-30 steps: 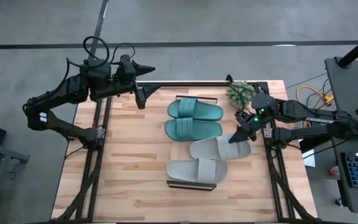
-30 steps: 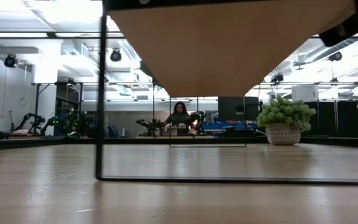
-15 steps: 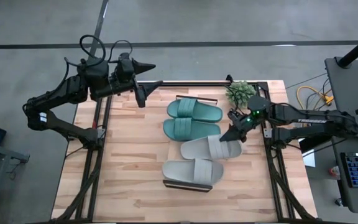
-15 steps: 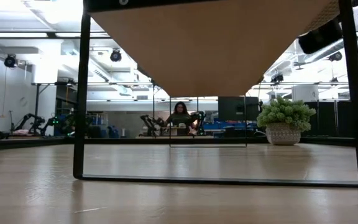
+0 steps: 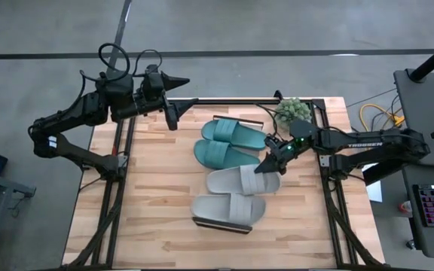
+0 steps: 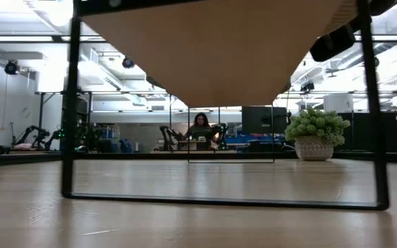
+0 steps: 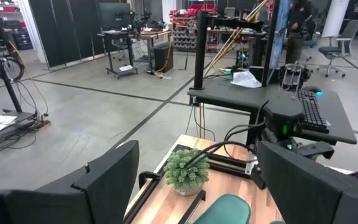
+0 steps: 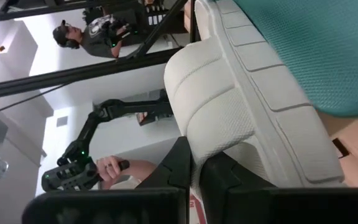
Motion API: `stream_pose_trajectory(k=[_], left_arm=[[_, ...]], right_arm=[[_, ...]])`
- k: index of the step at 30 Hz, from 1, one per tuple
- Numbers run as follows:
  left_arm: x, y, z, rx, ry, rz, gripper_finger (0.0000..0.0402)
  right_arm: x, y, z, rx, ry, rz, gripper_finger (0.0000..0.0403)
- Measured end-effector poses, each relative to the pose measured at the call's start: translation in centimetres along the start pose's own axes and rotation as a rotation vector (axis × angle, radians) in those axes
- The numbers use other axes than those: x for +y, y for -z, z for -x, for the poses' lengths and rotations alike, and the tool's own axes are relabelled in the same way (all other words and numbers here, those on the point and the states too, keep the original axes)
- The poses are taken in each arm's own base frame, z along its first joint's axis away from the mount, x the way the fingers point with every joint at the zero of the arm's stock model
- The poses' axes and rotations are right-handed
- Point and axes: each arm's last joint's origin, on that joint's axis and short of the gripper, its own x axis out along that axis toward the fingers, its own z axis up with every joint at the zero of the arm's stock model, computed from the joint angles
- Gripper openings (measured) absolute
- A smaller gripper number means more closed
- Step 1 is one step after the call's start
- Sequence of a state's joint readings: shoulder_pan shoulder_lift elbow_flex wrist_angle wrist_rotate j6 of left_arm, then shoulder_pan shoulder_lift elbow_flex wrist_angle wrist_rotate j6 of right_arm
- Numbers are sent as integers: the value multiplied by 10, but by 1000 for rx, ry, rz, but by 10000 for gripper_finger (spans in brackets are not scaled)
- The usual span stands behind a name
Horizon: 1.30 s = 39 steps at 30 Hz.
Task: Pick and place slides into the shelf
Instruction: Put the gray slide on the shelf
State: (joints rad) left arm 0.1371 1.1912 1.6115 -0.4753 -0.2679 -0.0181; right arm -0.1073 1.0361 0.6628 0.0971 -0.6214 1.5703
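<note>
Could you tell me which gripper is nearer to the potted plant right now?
The right gripper, just in front of the plant, shut on a grey slide. The left gripper hovers open across the table's back edge.

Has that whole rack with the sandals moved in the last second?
Yes. The shelf with its slides has slid left, away from the potted plant, dragged by the right gripper.

A light butcher-block desk (image 5: pixel 157 196) stands on a grey concrete floor (image 5: pixel 277 26) crossed by dark seam lines. At the desk's far right corner sits a small potted plant (image 6: pixel 316 133) in a pale woven pot. Beyond it, bright ceiling lights (image 6: pixel 5 14) hang over a workshop where a person (image 6: pixel 200 129) sits at a distant bench. A black side table (image 7: pixel 272 102) carries a keyboard (image 7: pixel 309 109), with an office chair (image 7: pixel 344 38) farther off.
</note>
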Motion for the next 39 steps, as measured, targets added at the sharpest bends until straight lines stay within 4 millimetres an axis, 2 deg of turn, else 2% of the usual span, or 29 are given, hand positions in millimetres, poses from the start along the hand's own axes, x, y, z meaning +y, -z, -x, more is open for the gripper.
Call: stream_pose_trajectory(k=[23,30,39], left_arm=[[0,0,0,-4,1,1,311],[0,0,0,-4,1,1,311],[0,-2,0,-22,1,6,311]], right_arm=[[-10,-7,-18,-54,41,28,13],[-8,-3,-19,-40,37,27,47],[9,10,-23,16,13,57,109]])
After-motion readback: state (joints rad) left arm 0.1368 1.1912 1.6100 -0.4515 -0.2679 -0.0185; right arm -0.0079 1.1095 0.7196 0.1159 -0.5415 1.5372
